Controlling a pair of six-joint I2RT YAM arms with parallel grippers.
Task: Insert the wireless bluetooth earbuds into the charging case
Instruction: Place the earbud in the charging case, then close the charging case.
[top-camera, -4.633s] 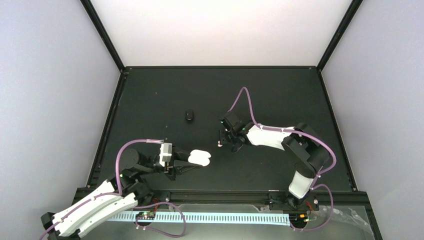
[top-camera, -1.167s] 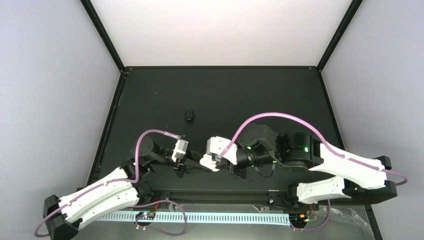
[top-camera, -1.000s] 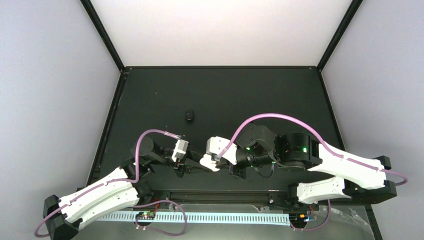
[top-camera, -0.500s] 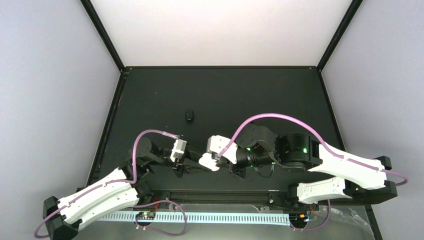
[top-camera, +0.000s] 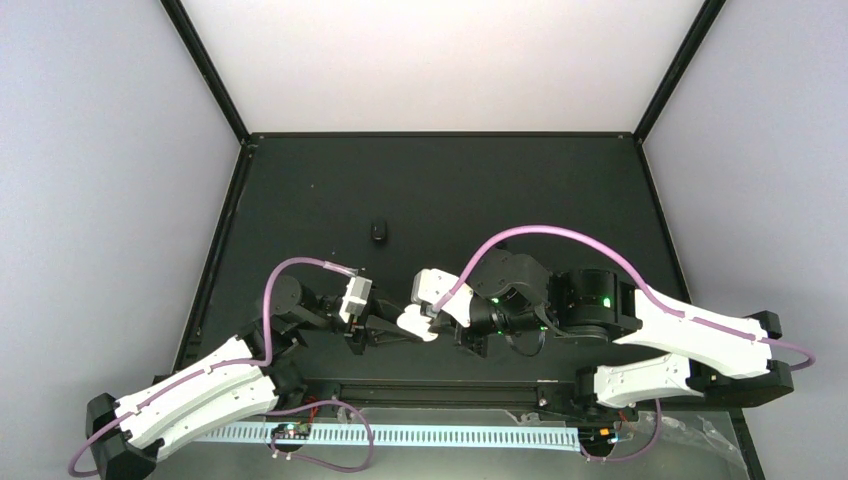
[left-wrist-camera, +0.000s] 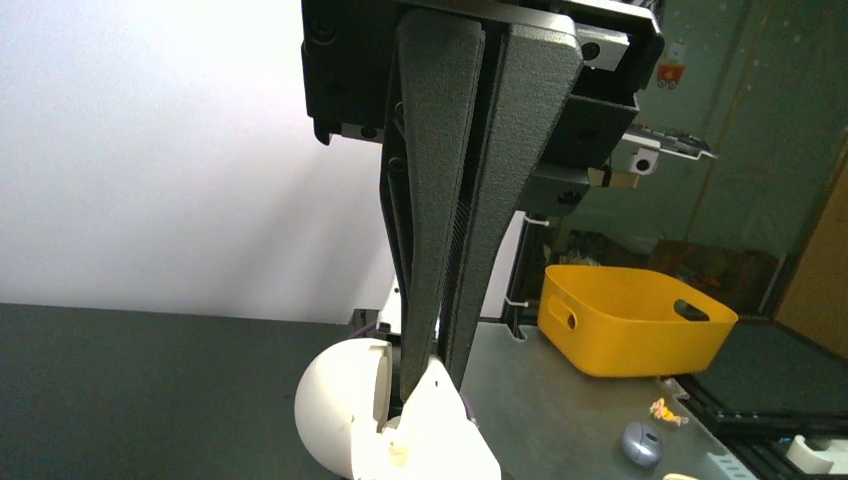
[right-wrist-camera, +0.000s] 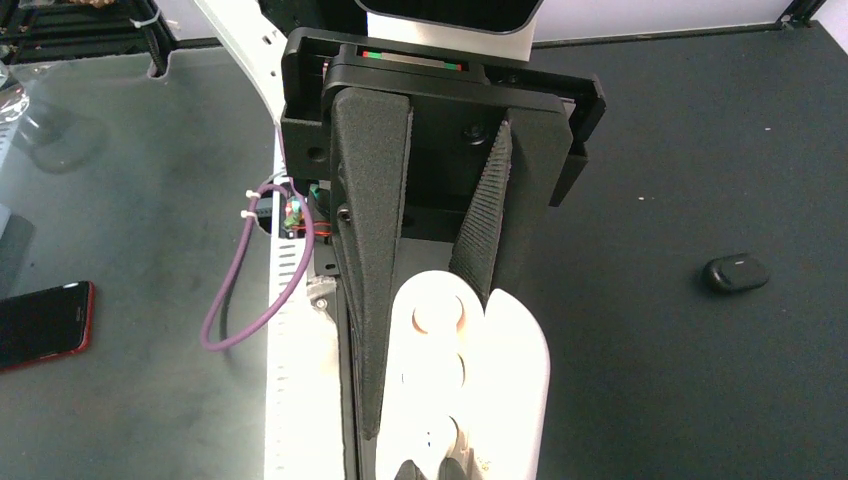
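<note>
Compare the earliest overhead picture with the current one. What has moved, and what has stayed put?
The right arm drew back from mid-table and swung left, bringing the right gripper up against the white case. The left gripper kept its hold on the case, which shifted only slightly. The black object further back on the table did not move.

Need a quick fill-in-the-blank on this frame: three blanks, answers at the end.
1. The left gripper is shut on the ___ charging case.
2. The small black object lying on the table is held by ___ gripper.
3. In the left wrist view, a ___ bin sits in the background.
Missing words: white; neither; yellow.
</note>
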